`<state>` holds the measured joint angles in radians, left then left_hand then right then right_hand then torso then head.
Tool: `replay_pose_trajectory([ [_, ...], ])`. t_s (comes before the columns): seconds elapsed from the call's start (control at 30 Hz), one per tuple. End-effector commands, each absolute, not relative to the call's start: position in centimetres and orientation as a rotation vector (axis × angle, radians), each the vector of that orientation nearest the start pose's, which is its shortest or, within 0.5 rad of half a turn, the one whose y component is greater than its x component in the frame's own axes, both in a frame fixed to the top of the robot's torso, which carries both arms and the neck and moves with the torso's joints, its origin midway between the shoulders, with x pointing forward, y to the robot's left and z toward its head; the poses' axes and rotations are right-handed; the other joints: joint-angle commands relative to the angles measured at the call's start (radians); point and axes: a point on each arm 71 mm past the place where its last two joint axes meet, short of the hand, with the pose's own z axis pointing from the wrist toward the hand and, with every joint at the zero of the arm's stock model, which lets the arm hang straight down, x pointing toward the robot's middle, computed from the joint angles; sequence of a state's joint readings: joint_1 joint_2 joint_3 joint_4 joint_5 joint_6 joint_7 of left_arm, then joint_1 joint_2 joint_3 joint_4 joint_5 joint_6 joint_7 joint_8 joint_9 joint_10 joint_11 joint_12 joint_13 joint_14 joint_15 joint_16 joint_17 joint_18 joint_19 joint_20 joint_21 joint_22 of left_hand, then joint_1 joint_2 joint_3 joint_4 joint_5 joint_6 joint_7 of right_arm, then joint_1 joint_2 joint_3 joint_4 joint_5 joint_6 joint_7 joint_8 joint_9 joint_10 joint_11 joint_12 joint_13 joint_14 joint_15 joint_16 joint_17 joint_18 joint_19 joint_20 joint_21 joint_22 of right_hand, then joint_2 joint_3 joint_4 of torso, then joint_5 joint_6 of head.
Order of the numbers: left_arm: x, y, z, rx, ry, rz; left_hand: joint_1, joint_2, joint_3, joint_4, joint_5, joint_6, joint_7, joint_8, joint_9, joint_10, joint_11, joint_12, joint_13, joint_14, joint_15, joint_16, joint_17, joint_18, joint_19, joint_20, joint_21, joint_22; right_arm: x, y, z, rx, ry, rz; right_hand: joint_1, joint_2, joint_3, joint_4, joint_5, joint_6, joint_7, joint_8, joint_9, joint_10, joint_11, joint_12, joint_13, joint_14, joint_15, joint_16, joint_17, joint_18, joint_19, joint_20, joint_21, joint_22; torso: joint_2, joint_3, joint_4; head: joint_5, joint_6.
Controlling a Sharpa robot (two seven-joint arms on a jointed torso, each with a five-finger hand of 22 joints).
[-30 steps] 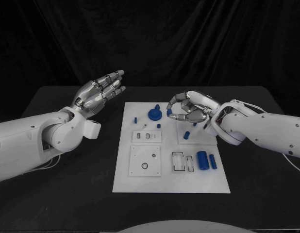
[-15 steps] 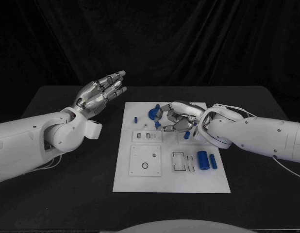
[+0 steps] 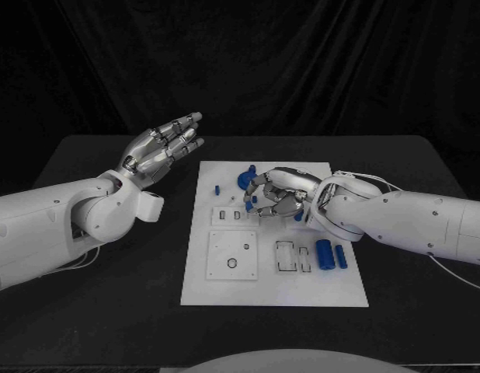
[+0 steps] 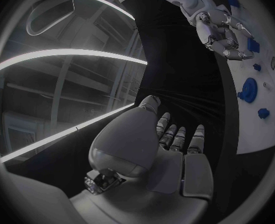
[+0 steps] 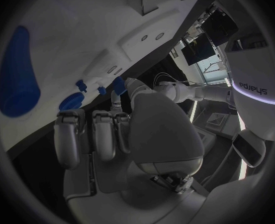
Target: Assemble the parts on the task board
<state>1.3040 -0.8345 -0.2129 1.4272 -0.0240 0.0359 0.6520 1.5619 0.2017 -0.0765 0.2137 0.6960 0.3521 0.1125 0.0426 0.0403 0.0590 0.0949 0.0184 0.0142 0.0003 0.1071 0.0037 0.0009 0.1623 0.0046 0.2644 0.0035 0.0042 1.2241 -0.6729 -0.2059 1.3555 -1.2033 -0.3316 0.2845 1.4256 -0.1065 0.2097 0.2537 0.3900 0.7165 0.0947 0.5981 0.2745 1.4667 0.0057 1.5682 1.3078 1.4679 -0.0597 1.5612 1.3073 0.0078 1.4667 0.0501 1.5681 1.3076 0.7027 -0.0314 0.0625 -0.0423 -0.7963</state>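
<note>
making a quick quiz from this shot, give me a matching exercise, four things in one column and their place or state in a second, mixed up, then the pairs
Things:
1. left hand
2. right hand
3. two blue cylinders
4. round blue part

Places or states:
A. lying side by side near the task board's right edge
B. raised off the board's left side, fingers apart, holding nothing
C. at the board's far end
D. curled low over the board's middle

Pairs: 1-B, 2-D, 3-A, 4-C
</note>
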Motion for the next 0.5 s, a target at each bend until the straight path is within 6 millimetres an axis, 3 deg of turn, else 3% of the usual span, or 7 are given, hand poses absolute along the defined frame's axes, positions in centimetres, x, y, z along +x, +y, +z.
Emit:
replay_pose_trajectory([
  [0.03,49.22,21.93,-17.47,-0.841,1.401,-1.890,0.010,0.002,0.004,0.000,0.005,-0.001,0.002,0.001,0.001,-0.007,0.001,-0.007,-0.001,0.000,0.004,-0.004,-0.001,0.017,-0.001,0.004,0.000,-0.001,48.38,-14.95,-23.30,-0.243,1.693,1.012,0.004,-0.003,0.001,-0.007,-0.006,0.005,0.005,-0.006,-0.001,0.104,0.008,0.003,0.263,0.094,0.009,-0.006,0.231,-0.006,0.100,0.006,-0.003,0.260,0.000,-0.0001,-0.0003,0.001,0.000],
  [0.5,49.19,21.84,-17.51,-0.842,1.406,-1.894,0.010,0.002,0.006,0.000,0.005,0.002,0.003,0.001,0.001,-0.008,0.001,-0.007,-0.001,0.000,0.003,-0.004,-0.001,0.017,-0.001,0.003,0.000,-0.001,48.56,-15.04,-24.21,-0.233,1.717,0.997,0.004,-0.005,0.001,-0.010,-0.005,0.006,0.007,-0.010,-0.004,0.104,0.010,0.003,0.263,0.093,0.011,-0.007,0.228,-0.005,0.098,0.008,-0.006,0.259,0.000,0.0000,-0.0001,-0.002,-0.005],
])
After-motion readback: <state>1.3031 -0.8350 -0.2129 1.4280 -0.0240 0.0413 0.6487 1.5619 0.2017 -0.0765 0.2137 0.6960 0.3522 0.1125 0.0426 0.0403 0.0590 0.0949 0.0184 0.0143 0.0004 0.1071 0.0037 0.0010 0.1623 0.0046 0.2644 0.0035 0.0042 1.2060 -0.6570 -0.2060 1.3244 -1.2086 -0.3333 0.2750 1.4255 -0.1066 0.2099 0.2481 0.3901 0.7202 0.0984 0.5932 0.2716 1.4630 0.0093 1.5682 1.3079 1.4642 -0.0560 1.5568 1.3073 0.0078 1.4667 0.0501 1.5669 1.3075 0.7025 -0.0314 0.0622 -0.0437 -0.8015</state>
